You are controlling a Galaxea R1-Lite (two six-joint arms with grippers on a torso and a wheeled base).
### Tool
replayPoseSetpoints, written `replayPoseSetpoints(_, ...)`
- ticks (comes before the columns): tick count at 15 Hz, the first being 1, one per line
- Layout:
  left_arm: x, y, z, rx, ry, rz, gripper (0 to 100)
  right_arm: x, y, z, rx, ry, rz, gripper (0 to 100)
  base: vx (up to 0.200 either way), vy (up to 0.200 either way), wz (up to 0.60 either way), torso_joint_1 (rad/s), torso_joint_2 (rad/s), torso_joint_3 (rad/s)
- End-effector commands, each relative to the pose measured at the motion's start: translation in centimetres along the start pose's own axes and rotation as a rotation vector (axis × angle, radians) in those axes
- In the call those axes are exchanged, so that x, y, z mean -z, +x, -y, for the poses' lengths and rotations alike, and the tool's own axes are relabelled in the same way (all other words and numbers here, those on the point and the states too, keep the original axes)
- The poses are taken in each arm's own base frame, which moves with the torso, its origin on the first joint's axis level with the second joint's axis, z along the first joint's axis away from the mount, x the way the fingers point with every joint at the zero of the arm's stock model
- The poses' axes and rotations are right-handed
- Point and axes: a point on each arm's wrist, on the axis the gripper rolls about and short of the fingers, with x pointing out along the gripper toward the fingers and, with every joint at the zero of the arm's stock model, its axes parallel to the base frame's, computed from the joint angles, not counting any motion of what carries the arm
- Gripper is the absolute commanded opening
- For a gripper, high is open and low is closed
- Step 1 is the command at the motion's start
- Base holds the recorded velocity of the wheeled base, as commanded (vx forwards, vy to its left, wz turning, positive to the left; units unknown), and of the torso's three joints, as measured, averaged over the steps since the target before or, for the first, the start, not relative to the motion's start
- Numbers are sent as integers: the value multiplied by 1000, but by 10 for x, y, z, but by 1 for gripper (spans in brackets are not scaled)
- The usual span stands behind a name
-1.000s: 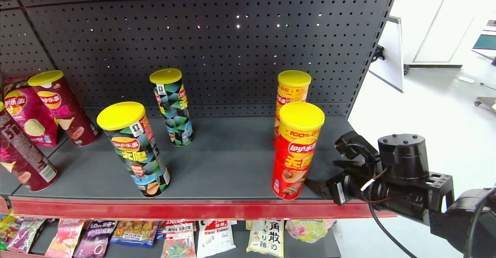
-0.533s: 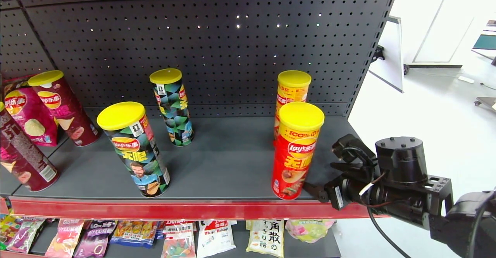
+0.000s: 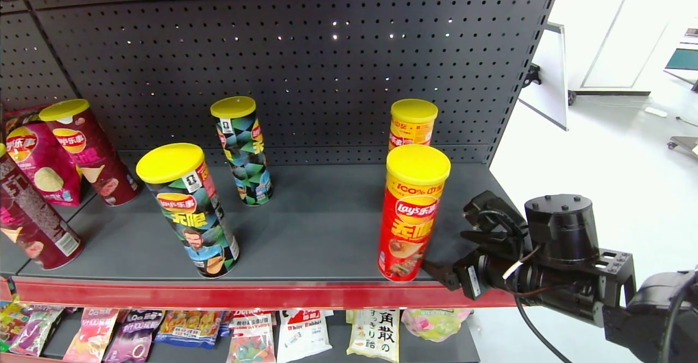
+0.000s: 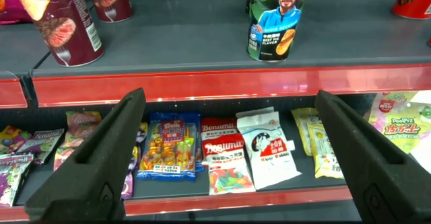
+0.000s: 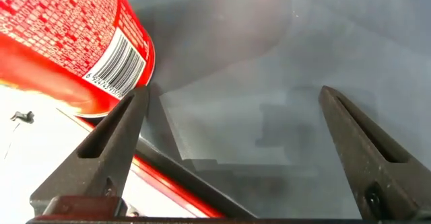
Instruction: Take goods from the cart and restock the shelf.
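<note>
A red chips can (image 3: 410, 216) with a yellow lid stands near the right front of the grey shelf (image 3: 327, 227). My right gripper (image 3: 455, 237) is open just to its right, at the level of the can's base. In the right wrist view the can's base (image 5: 74, 49) lies right beside one finger of the right gripper (image 5: 234, 96), with only shelf between the two fingers. My left gripper (image 4: 229, 96) is open and holds nothing; it faces the lower shelf below the red front rail (image 4: 202, 83).
An orange can (image 3: 411, 123) stands behind the red one. Two green-black cans (image 3: 191, 210) (image 3: 242, 150) fill the middle, and maroon cans (image 3: 90, 150) and a pink bag (image 3: 38, 161) the left. Snack bags (image 3: 300, 333) lie on the lower shelf. The pegboard back (image 3: 327, 68) closes the rear.
The red can has shifted a little to the left and still stands upright. My right gripper has crept left and slightly down along the shelf's front edge.
</note>
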Motion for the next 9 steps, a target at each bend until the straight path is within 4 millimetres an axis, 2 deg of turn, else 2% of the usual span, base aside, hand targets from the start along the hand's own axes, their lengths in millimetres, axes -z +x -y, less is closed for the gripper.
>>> replayPoseSetpoints(1,0,0,0,0,1,1,100,-1,1,1,6,4,5,100,0,0,0,0,0,0)
replayPoseSetpoints(9,0,0,0,0,1,1,100,-5,6,9,27,8,14,100,0,0,0,0,0,0)
